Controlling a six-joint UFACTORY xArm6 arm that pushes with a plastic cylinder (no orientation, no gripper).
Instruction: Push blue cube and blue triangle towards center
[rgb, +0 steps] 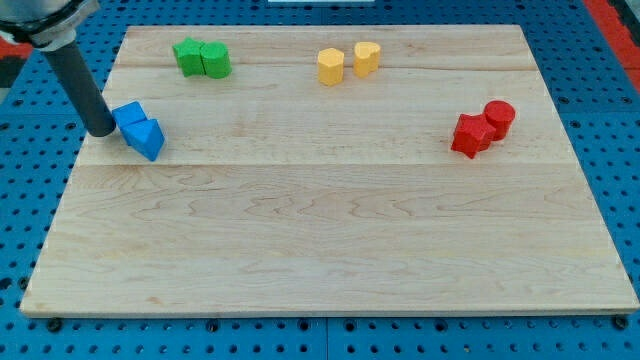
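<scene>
The blue cube and the blue triangle sit touching each other near the left edge of the wooden board, toward the view's top left. The triangle lies just below and right of the cube. My tip rests on the board directly left of the blue cube, touching or almost touching it. The dark rod rises from it toward the view's top left corner.
Two green blocks stand together at the view's top left. Two yellow blocks stand at the top middle. A red star-like block and a red cylinder stand at the right. Blue pegboard surrounds the board.
</scene>
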